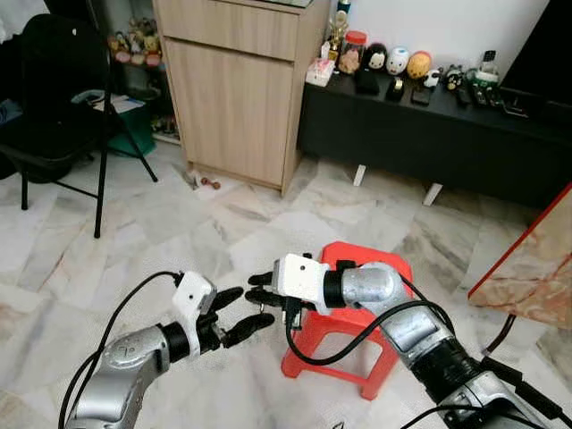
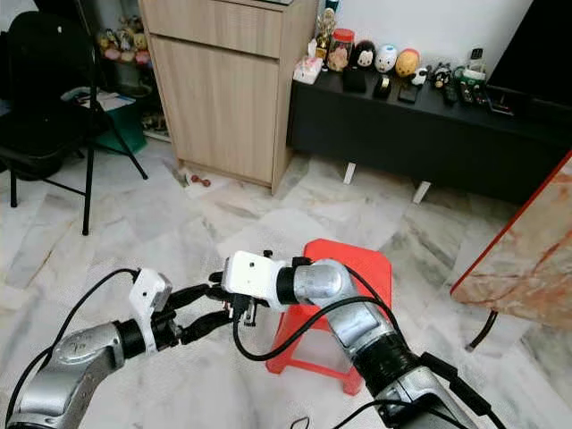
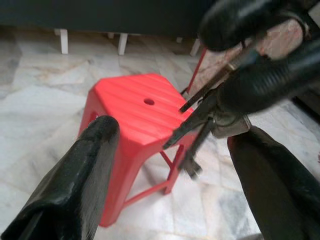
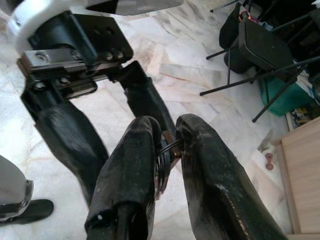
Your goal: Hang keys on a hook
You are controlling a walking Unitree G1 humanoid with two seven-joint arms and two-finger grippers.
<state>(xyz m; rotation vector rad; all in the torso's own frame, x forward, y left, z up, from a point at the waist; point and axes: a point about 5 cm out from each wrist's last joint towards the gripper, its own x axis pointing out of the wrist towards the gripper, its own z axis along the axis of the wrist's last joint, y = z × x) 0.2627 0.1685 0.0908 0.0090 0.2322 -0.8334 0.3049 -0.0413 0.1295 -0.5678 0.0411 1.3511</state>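
Note:
My right gripper (image 1: 257,287) is shut on a bunch of metal keys (image 3: 200,135), pinching the key ring (image 4: 167,150) between its fingertips; the keys dangle below it (image 2: 246,313). My left gripper (image 1: 250,307) is open and faces the right one tip to tip. Its two black fingers (image 3: 75,185) stand on either side of the hanging keys without touching them. Both grippers hover well above the floor, just left of a red plastic stool (image 1: 366,268).
A wooden cabinet (image 1: 237,89) stands ahead, beside a low black console (image 1: 429,125) carrying several figurines. A black folding chair (image 1: 54,98) is at the far left, and a marble-patterned board (image 1: 536,268) leans at the right. The floor is pale marble tile (image 1: 179,232).

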